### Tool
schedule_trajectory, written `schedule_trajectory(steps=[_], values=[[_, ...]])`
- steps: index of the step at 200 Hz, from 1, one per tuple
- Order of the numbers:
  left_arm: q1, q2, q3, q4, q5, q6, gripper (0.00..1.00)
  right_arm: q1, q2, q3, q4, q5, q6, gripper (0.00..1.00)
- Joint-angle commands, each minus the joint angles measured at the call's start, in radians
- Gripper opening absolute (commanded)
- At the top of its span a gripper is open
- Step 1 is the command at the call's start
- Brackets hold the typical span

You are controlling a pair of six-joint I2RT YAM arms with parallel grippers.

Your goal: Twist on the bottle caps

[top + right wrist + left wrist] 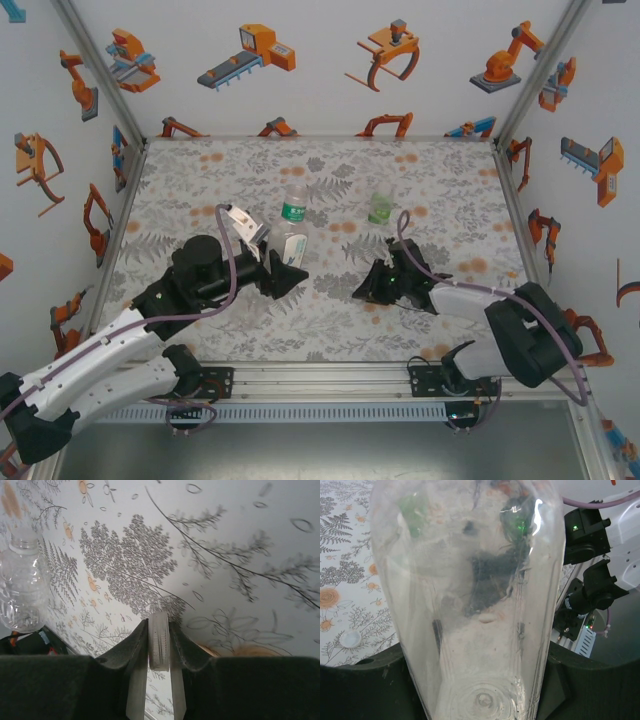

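Left gripper (284, 273): closed around a clear bottle (291, 246). Grip placed low on the body, close to the base, with dark fingers (362, 685) pressing in from both sides. From the left wrist, a loose cap (350, 638) noted lying flat on the table (450, 200), down to the left of the fingers and apart from the bottle. In the left gripper: a banded bottle (293, 207), upright above the table.

Right gripper (159, 630): shut tight on a white cap (159, 647), pinched on edge between the two fingertips, ribbed rim facing the wrist camera. Positioned close over the flowered tabletop; whether touching it, cannot tell. Beyond the right gripper and well apart from it: a clear and green cup (381, 206), upright.

Both grippers pointing toward each other across the table, with a clear gap between them.
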Motion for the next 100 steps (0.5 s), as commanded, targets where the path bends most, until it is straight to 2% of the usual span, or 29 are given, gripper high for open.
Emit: schedule_trajectory(steps=[1, 63, 100], values=[[0.005, 0.006, 0.011, 0.038, 0.028, -0.016, 0.00, -0.027, -0.058, -0.019, -0.030, -0.014, 0.004, 0.27], [0.005, 0.020, 0.009, 0.053, 0.031, -0.017, 0.00, -0.040, -0.135, 0.036, -0.258, 0.082, -0.092, 0.46], [0.005, 0.034, 0.016, 0.053, 0.034, -0.012, 0.00, -0.007, -0.132, 0.104, -0.336, 0.141, -0.140, 0.51]])
